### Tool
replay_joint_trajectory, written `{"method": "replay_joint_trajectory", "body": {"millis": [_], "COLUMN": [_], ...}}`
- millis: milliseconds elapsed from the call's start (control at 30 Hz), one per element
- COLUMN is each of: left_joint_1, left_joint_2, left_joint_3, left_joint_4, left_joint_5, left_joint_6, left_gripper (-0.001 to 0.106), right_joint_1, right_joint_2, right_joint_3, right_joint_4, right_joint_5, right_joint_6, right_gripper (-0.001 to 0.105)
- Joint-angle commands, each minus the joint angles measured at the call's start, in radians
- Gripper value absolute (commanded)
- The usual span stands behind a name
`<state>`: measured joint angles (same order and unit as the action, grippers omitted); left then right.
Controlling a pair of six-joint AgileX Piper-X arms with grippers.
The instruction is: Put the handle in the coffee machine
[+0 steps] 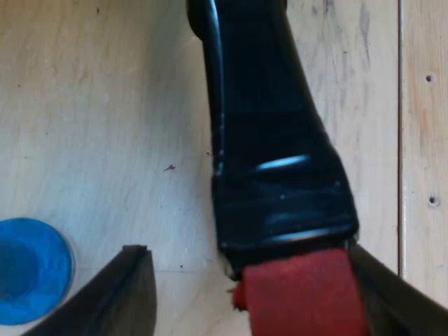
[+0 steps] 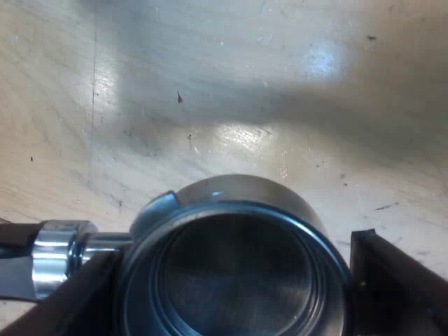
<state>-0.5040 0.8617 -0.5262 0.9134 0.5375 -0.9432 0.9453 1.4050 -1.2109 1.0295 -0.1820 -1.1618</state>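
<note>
Nearest, left hand (image 1: pixel 246 260): fingers wide, straddling the red end (image 1: pixel 302 294) of the metal holder (image 1: pixel 269 140), one finger touching it. Right hand (image 2: pixel 233 255): clasping the holder's round basket on both sides. Farther, beside the holder's handle: blue tamper (image 1: pixel 31 269) on the wooden bench (image 1: pixel 105 105).

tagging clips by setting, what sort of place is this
Probably a coffee-making bench: a pale wooden tabletop, a metal holder with a dark handle ending in red, and a blue tamper resting on the wood.
</note>
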Motion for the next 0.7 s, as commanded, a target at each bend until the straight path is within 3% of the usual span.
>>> {"method": "replay_joint_trajectory", "body": {"millis": [33, 433, 500, 533, 633, 700], "left_joint_1": [-0.005, -0.005, -0.005, -0.005, -0.005, -0.005], "left_joint_2": [-0.002, -0.002, -0.002, -0.002, -0.002, -0.002], "left_joint_3": [-0.002, -0.002, -0.002, -0.002, -0.002, -0.002], "left_joint_4": [-0.013, -0.020, -0.020, -0.020, -0.014, -0.011], "left_joint_5": [0.007, 0.020, 0.020, 0.020, 0.020, 0.020], "left_joint_6": [0.000, -0.002, -0.017, -0.020, -0.025, -0.025], "left_gripper": [0.054, 0.051, 0.031, 0.028, 0.004, 0.000], "right_joint_1": [0.003, 0.003, 0.003, 0.003, 0.003, 0.003], "right_joint_2": [-0.021, -0.021, -0.021, -0.021, -0.021, -0.021], "right_joint_3": [-0.011, -0.011, -0.011, -0.011, -0.011, -0.011], "right_joint_4": [-0.008, -0.008, -0.008, -0.008, -0.008, -0.008], "right_joint_5": [-0.025, -0.025, -0.025, -0.025, -0.025, -0.021], "right_joint_6": [-0.001, -0.001, -0.001, -0.001, 0.021, 0.040], "right_gripper": [0.000, 0.000, 0.000, 0.000, 0.000, 0.000]}}
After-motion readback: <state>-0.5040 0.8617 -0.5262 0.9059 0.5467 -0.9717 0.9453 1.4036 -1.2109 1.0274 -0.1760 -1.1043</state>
